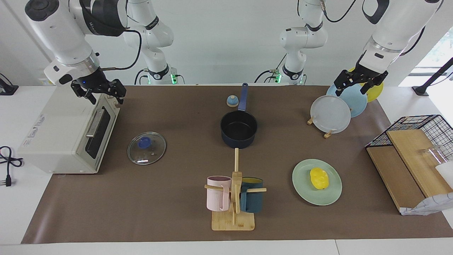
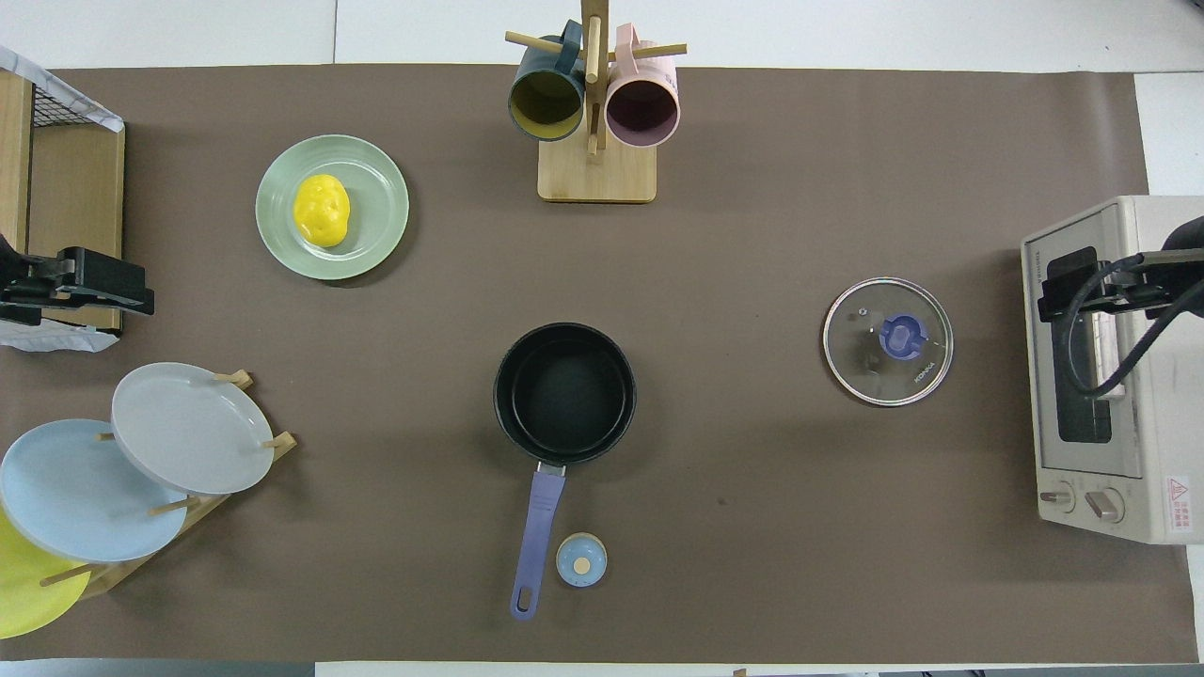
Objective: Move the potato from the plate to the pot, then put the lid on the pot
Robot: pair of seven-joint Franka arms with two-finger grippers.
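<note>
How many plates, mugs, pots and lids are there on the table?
Plates: 4 - mint-green plate, grey-white plate, light blue plate, yellow plate
Mugs: 2 - pink mug, dark teal mug
Pots: 1 - pot
Lids: 1 - lid
Total: 8

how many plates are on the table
4. The green plate holding the potato lies flat, farther from the robots than the pot. The grey plate, blue plate and yellow plate stand in the rack at the left arm's end.
</note>
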